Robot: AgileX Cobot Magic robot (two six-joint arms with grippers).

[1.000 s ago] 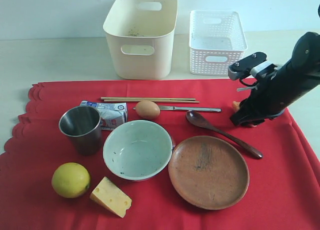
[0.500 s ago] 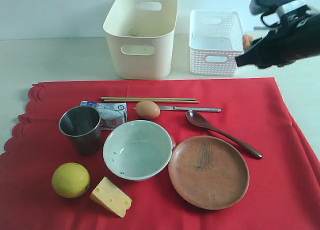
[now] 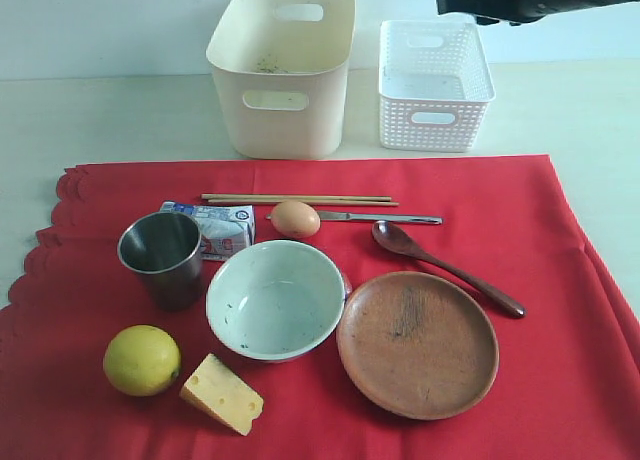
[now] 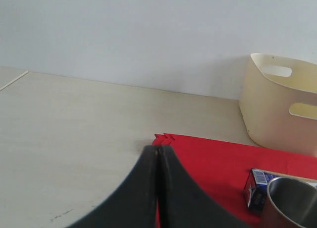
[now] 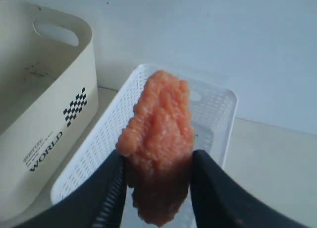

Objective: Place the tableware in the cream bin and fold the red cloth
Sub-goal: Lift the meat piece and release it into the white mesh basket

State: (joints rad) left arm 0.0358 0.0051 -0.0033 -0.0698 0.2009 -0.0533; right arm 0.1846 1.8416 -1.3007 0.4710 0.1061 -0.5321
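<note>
Right wrist view showed right end effector [image 5: 158,161] clamping orange food [image 5: 159,120]; steel cup [image 3: 161,257], rigid and slick, likely suited a rim grip.

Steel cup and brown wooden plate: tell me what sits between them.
The pale speckled bowl sits between the steel cup and the brown wooden plate, on the red cloth; the exterior view shows it.

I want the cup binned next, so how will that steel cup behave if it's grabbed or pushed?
The cup looks empty and thin-walled, so it is probably light. Its shiny smooth wall may slip when squeezed, so a hold across the rim seems safer. It stands upright on the cloth, which could bunch under a push and tip it.
</note>
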